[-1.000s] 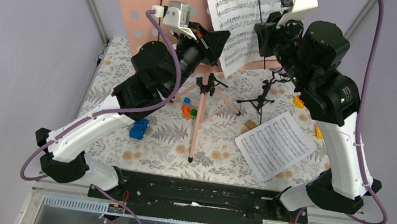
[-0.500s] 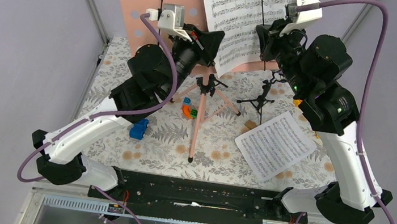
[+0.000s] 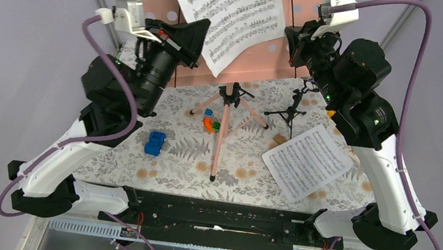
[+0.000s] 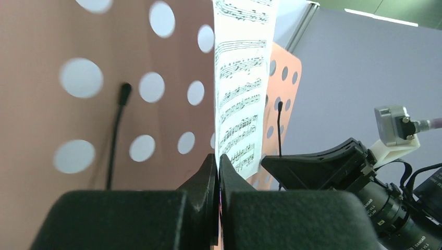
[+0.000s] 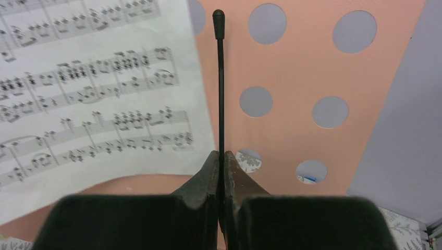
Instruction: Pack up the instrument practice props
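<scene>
The salmon-pink perforated rack (image 3: pixel 259 56) stands on its pink tripod legs (image 3: pixel 221 139) at the back of the table. My left gripper (image 3: pixel 201 39) is shut on the left edge of a white sheet-music page (image 3: pixel 227 8) and holds it up in front of the rack. In the left wrist view the page (image 4: pixel 242 78) rises edge-on from the gripper (image 4: pixel 218 157). My right gripper (image 3: pixel 291 41) is shut on the rack's thin black page-holder rod (image 5: pixel 219 78), which the right wrist view shows between the jaws (image 5: pixel 221 154). A second page (image 3: pixel 307 162) lies on the table. No microphone is in view.
A small black tripod stand (image 3: pixel 290 112) stands right of the pink legs. A blue toy car (image 3: pixel 155 143), orange and green blocks (image 3: pixel 209 122) and a yellow block (image 3: pixel 333 114) lie on the floral table cover (image 3: pixel 187 172). Grey walls close in both sides.
My left arm has swung left and up, carrying the gripped page leftward across the rack. My right gripper shut a second ago and has since held still on the rod.
</scene>
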Motion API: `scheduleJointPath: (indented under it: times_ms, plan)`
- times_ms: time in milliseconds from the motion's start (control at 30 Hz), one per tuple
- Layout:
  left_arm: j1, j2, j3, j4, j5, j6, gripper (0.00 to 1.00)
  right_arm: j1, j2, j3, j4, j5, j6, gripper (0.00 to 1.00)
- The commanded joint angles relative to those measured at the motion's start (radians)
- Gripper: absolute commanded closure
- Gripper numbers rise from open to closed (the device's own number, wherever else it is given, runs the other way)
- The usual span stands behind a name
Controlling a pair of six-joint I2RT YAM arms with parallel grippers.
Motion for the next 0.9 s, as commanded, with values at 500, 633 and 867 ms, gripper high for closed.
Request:
scheduleJointPath:
  times_ms: [500,633,867]
  plan:
    - [-0.002,-0.143,0.208,-0.458,0.368,0.209,1.00,-0.002,-0.181,-0.163,0.015,-0.188,0.040,0.49]
    - [-0.001,-0.141,0.223,-0.531,0.464,0.213,1.00,-0.002,-0.259,-0.220,0.015,-0.302,0.062,0.41]
    - [-0.001,-0.147,0.203,-0.580,0.643,0.212,1.00,-0.002,-0.316,-0.288,0.064,-0.519,0.144,0.31]
